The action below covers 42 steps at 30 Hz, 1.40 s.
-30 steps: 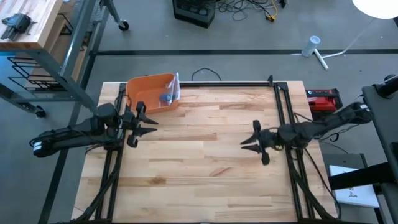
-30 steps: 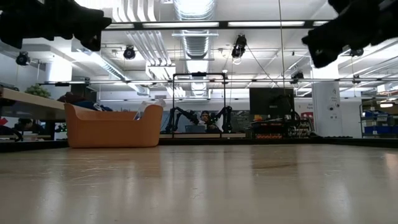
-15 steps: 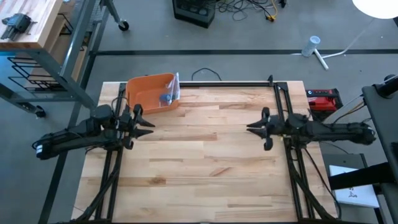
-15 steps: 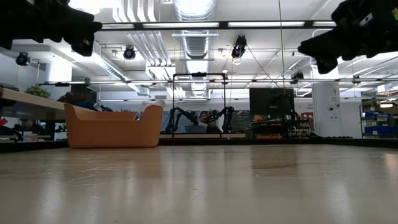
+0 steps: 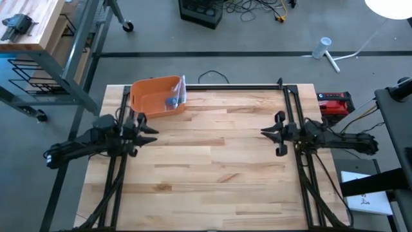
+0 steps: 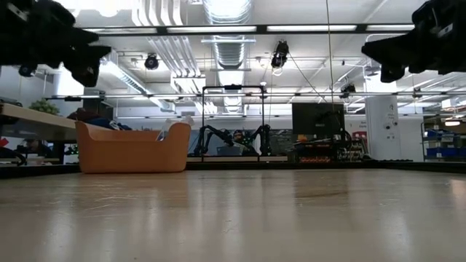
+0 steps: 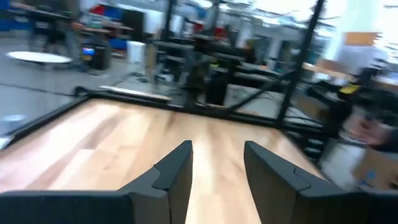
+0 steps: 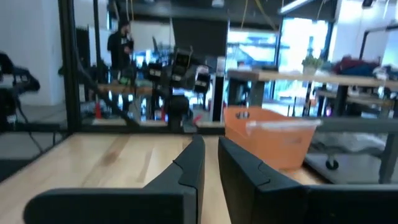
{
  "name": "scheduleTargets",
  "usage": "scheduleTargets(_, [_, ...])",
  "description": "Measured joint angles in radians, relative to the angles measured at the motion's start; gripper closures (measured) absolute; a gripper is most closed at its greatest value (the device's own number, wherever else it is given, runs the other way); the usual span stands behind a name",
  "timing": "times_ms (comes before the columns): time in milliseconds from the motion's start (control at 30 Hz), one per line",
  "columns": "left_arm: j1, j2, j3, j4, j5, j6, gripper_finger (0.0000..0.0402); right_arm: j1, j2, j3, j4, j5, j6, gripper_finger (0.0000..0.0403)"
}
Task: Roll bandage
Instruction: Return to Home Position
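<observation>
An orange bin (image 5: 156,98) stands at the table's far left corner, also in the low view (image 6: 131,149) and the right wrist view (image 8: 270,140). In it lie a small blue thing (image 5: 172,101) and a pale strip (image 5: 182,86); whether either is the bandage I cannot tell. My left gripper (image 5: 152,127) hovers level above the left edge, just near of the bin, open and empty (image 7: 217,152). My right gripper (image 5: 264,133) hovers level above the right side, pointing left, its fingers closed to a thin slit on nothing (image 8: 210,146).
Black frame rails (image 5: 293,116) run along the table's left, right and far sides. The bare wooden top (image 5: 212,161) spreads between the two grippers. A red device (image 5: 335,103) sits off the table's right far corner.
My left gripper has sunk a little, staying by the table's left edge. My right gripper has swung toward the table's far and right edges, its arm now reaching across the right rail.
</observation>
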Motion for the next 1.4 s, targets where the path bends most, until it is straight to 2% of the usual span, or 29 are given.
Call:
scheduleTargets(167, [0.000,0.013,-0.133,0.166,-0.098,-0.004,0.0262,0.000,0.014,0.000,-0.072,0.000,0.044,0.0350])
scheduleTargets(300, [-0.004,0.041,-0.131,0.157,-0.184,-0.059,0.0266,0.000,0.023,-0.001,-0.122,0.000,-0.010,0.0340])
scheduleTargets(533, [-0.082,0.108,-0.131,0.166,-0.209,-0.113,0.0281,0.000,0.040,0.000,-0.128,0.001,-0.050,0.0329])
scheduleTargets(633, [-0.153,0.144,-0.131,0.165,-0.297,-0.122,0.0288,0.000,0.039,0.000,-0.129,0.000,-0.050,0.0327])
scheduleTargets(800, [-0.292,0.198,-0.131,0.197,-0.511,-0.117,0.0299,0.000,0.040,0.000,-0.130,0.001,-0.050,0.0332])
scheduleTargets(900, [-0.347,0.224,-0.131,0.226,-0.583,-0.074,0.0304,0.000,0.039,0.000,-0.129,0.000,-0.050,0.0340])
scheduleTargets(1033, [-0.353,0.220,-0.131,0.278,-0.549,-0.033,0.0309,0.000,0.039,0.000,-0.129,0.001,-0.050,0.0351])
scheduleTargets(1233, [-0.352,0.179,-0.131,0.266,-0.514,-0.004,0.0310,0.000,0.039,0.000,-0.130,0.000,-0.050,0.0362])
scheduleTargets(1400, [-0.352,0.147,-0.131,0.265,-0.387,0.014,0.0300,0.000,0.039,0.000,-0.129,0.000,-0.050,0.0362])
